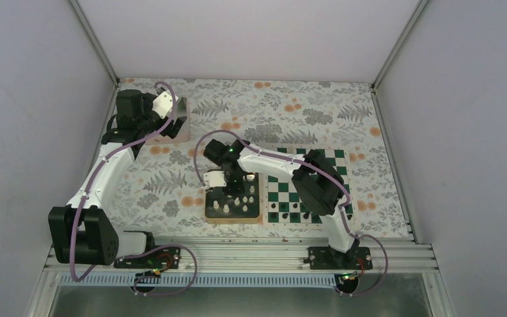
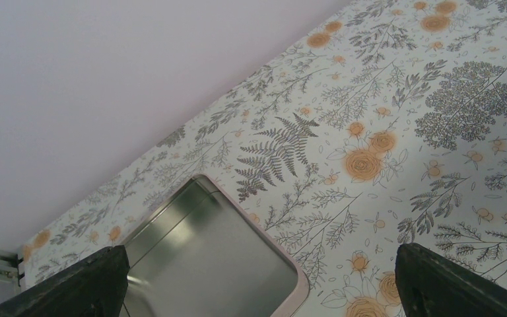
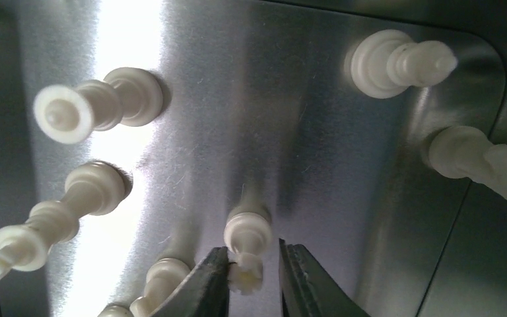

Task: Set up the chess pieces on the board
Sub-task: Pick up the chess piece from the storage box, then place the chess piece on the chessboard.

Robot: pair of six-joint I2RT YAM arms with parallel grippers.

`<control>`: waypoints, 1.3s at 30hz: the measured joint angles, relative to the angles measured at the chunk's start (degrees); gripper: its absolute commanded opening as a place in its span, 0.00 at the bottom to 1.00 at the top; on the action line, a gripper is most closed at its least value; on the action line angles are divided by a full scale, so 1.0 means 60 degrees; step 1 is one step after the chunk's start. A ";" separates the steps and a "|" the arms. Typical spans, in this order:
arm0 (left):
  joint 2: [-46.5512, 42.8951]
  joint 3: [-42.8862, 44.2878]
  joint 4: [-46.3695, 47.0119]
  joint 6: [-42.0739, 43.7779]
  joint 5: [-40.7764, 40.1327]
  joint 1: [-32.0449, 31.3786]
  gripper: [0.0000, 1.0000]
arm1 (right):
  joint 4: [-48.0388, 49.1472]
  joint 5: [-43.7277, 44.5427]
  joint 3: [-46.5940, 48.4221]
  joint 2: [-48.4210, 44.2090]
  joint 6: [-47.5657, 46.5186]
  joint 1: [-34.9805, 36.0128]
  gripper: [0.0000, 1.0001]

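One white chess piece (image 3: 247,234) in the tray (image 3: 317,132), my right end effector (image 3: 252,256) parted around it; likely light, slick, so pinch the neck.

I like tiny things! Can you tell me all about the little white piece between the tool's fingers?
The white piece looks like plastic, with a round base and a notched, castle-like top. It stands upright on the shiny metal tray. The right tool straddles its top, with a small gap showing on one side.
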 measured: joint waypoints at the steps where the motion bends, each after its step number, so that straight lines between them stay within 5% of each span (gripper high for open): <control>1: 0.0000 0.0000 0.0000 0.0000 0.0000 0.0000 1.00 | 0.0000 0.0000 0.0000 0.0015 -0.0007 0.0000 0.17; 19: 0.0000 0.0000 0.0000 0.0000 0.0000 0.0000 1.00 | -0.0346 0.0127 0.0026 -0.1035 0.0026 -0.0925 0.12; 28: 0.0000 0.0000 0.0000 0.0000 0.0000 0.0000 1.00 | -0.0692 0.0539 0.0437 -0.3034 -0.0215 -0.4481 0.12; 39: 0.0000 0.0000 0.0000 0.0000 0.0000 0.0000 1.00 | -0.0510 0.0426 -0.0404 -0.2892 -0.0856 -0.8306 0.13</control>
